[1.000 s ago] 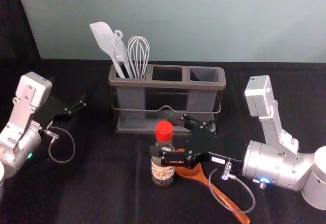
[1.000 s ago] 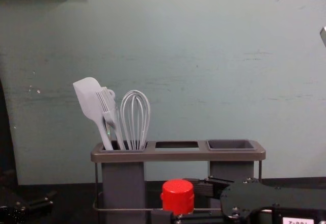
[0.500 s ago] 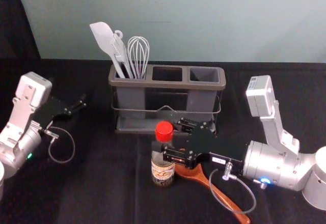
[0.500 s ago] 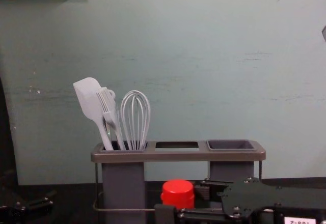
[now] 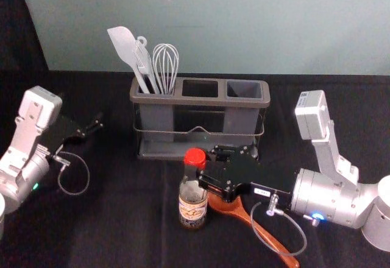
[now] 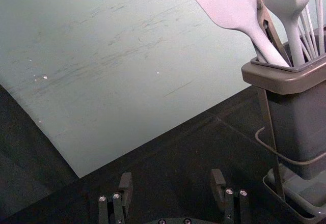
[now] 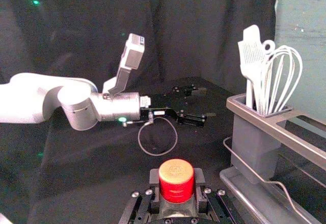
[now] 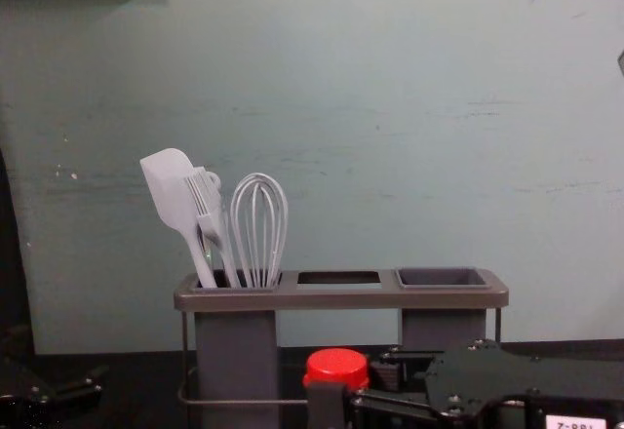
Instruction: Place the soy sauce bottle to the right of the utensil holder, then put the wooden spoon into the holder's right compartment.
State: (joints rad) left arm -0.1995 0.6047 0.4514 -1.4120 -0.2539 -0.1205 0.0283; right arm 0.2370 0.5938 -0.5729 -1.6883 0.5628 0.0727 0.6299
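In the head view my right gripper (image 5: pixel 206 167) reaches in from the right, shut on the neck of the soy sauce bottle (image 5: pixel 192 211), just under its red cap. The right wrist view has the red cap (image 7: pixel 176 180) between the pads of my right gripper (image 7: pixel 177 189). The bottle is in front of the utensil holder (image 5: pixel 201 101). Beside it lies the wooden spoon (image 5: pixel 269 239), bowl near the bottle and partly under the right gripper. My left gripper (image 5: pixel 99 124) is parked at the left; its wrist view has the left gripper (image 6: pixel 171 186) open, nothing between its fingers.
White utensils, a spatula (image 5: pixel 124 47) and a whisk (image 5: pixel 165 64) among them, stand in the holder's left compartment. The right compartment (image 5: pixel 244 89) is empty. A wall (image 5: pixel 304 24) rises behind the dark-covered table.
My right gripper's fingers have closed in from both sides onto the bottle's neck. The bottle has shifted slightly left and toward the front edge. The left arm has stayed still.
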